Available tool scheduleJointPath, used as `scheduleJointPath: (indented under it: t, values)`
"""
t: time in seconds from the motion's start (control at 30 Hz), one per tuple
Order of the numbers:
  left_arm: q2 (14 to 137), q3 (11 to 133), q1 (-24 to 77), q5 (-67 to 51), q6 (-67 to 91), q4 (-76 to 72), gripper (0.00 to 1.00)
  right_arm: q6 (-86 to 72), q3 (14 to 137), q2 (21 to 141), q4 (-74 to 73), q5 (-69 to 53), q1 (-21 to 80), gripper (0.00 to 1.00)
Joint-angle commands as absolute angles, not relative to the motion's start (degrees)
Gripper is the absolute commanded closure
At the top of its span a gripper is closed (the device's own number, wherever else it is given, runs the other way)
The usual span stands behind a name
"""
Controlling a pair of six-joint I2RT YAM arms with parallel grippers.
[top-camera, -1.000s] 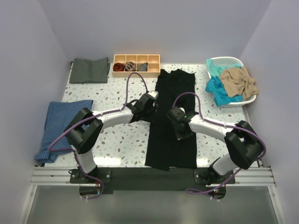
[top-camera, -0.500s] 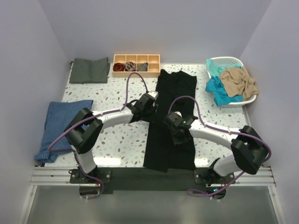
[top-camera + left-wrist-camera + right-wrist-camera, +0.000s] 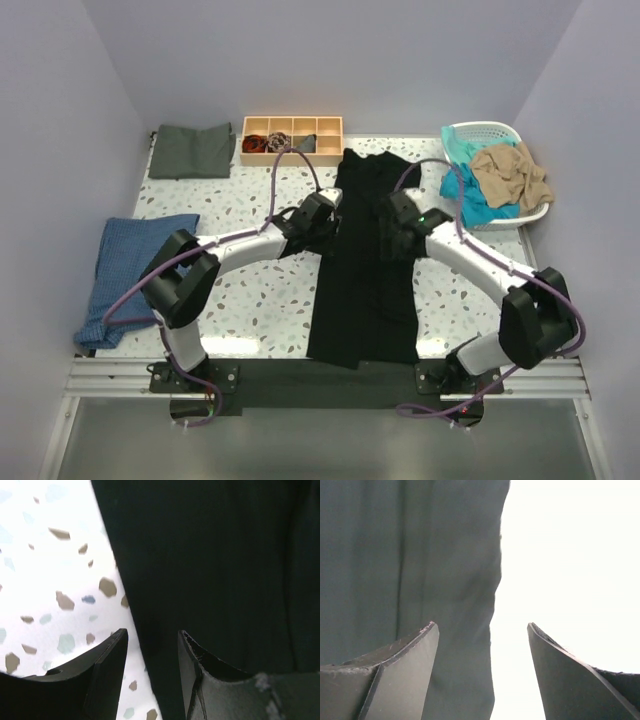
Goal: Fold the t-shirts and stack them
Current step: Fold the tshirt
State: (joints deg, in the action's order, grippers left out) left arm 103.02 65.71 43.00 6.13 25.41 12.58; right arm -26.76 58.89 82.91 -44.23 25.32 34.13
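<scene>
change: the right gripper (image 3: 481, 625) has moved from the near half of the black shirt (image 3: 365, 270) up to its far half. it now sits about level with the left gripper (image 3: 151, 632), which has barely shifted.
meaning: we judge the arms are lining up on opposite long edges for the next crosswise fold; nothing is lifted yet.
right fingers: spread wide and empty, straddling the shirt's right edge, one finger over cloth and the other over bare table (image 3: 250, 300).
left fingers: parted by a narrow gap, holding nothing, poised over the shirt's left edge.
shirt: a long narrow strip down the middle of the table, its near end reaching the front edge.
edges: both long edges lie flat and exposed.
room: we see bare table left of the strip. the basket (image 3: 480, 128) of teal and tan shirts crowds the far right, and the organiser tray (image 3: 292, 127) sits just beyond the far end.
</scene>
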Motion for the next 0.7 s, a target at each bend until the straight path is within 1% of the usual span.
scheduleJointPath:
  t: [0.0, 0.07, 0.1, 0.17, 0.23, 0.27, 0.3, 0.4, 0.43, 0.5, 0.57, 0.6, 0.67]
  values:
    - [104.67, 73.54, 40.09, 5.37, 23.55, 10.46, 0.50, -19.70, 68.17, 89.19, -34.56, 23.91, 23.66, 0.24]
    - [105.73, 75.40, 38.42, 2.47, 24.34, 9.24, 0.50, -18.64, 72.14, 93.40, -33.41, 22.68, 22.24, 0.24]
    - [106.78, 76.89, 36.67, 1.33, 24.52, 7.05, 0.50, -17.76, 75.81, 97.43, -31.75, 20.94, 21.19, 0.24]
    - [108.36, 78.57, 34.90, -4.02, 24.26, 4.06, 0.49, -17.40, 80.40, 102.11, -31.38, 18.73, 20.04, 0.24]
    - [112.04, 83.12, 32.70, -8.41, 23.30, 1.58, 0.48, -16.96, 87.25, 108.87, -30.93, 16.53, 18.64, 0.25]
    - [113.89, 85.49, 32.17, -10.18, 22.68, 1.50, 0.48, -16.96, 89.80, 110.90, -31.29, 15.83, 18.02, 0.25]
    - [118.17, 91.09, 31.04, -11.94, 22.33, 2.71, 0.48, -17.22, 94.35, 115.27, -31.20, 14.43, 17.15, 0.25]
    - [126.61, 100.77, 29.62, -17.83, 23.03, 5.53, 0.50, -17.49, 102.27, 120.66, -31.64, 12.22, 15.39, 0.27]
    - [128.30, 102.64, 29.53, -18.62, 23.03, 5.97, 0.51, -17.49, 104.13, 123.89, -32.08, 10.13, 15.21, 0.27]
    - [131.81, 106.85, 29.53, -18.98, 23.20, 5.11, 0.51, -17.40, 108.87, 126.46, -33.57, 10.19, 14.68, 0.27]
    - [135.68, 109.93, 29.53, -21.35, 23.90, 4.13, 0.50, -17.84, 111.08, 129.98, -33.57, 10.11, 14.15, 0.27]
    - [137.36, 114.48, 29.53, -22.31, 24.08, 4.57, 0.49, -18.02, 113.70, 131.47, -34.27, 9.93, 13.89, 0.27]
    - [142.87, 119.42, 29.53, -24.87, 24.70, 5.53, 0.49, -18.11, 116.00, 134.99, -34.72, 9.93, 13.62, 0.27]
